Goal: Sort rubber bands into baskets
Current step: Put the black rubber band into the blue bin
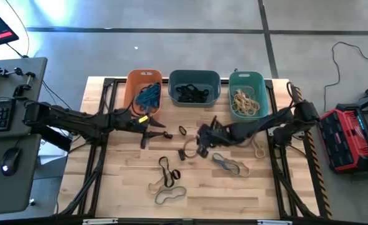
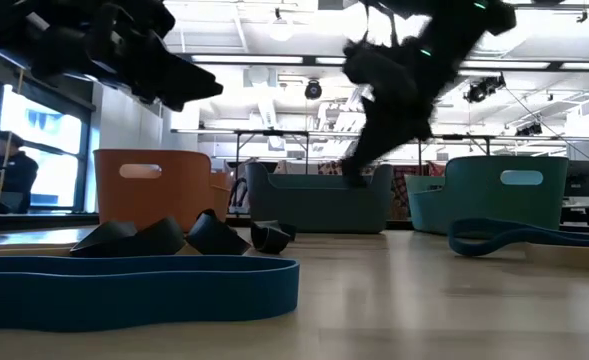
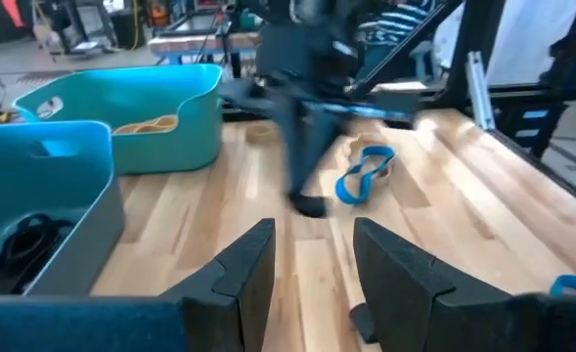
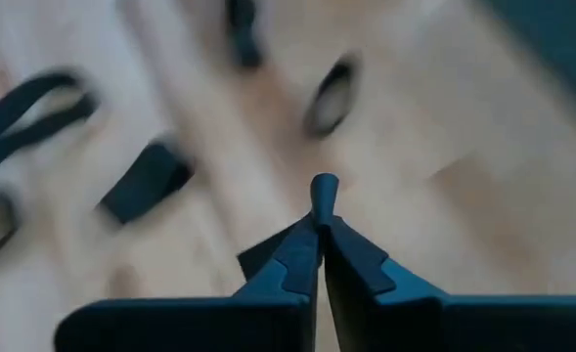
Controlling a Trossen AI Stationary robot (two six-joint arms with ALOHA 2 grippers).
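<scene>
Three baskets stand in a row at the table's far side: an orange basket [image 1: 132,81] with blue rubber bands, a slate basket [image 1: 194,76] with black ones, and a teal basket [image 1: 246,76] with tan ones. Loose rubber bands lie on the wood: a small black one [image 1: 182,130], a tan one [image 1: 189,150], a black one [image 1: 165,165] and a blue-grey one [image 1: 225,164]. My left gripper [image 1: 147,130] hangs open in front of the orange basket, with nothing between its fingers [image 3: 239,279]. My right gripper [image 1: 202,142] is above the table's middle, shut on a small dark rubber band [image 4: 324,188]. My right gripper pinches a small dark rubber band between its two fingertips. Only a short folded bit [image 4: 324,186] sticks out past the tips. The fingers slant down from the table's right side and are lifted clear of the wood. The closed fingers hide the rest of the band.
More bands lie toward the near edge: a tan one [image 1: 162,185], a grey-blue one [image 1: 170,196] and a tan one [image 1: 258,147] at the right. A keyboard and mouse sit on a desk [image 1: 2,119] to the left, and a red case [image 1: 349,134] to the right.
</scene>
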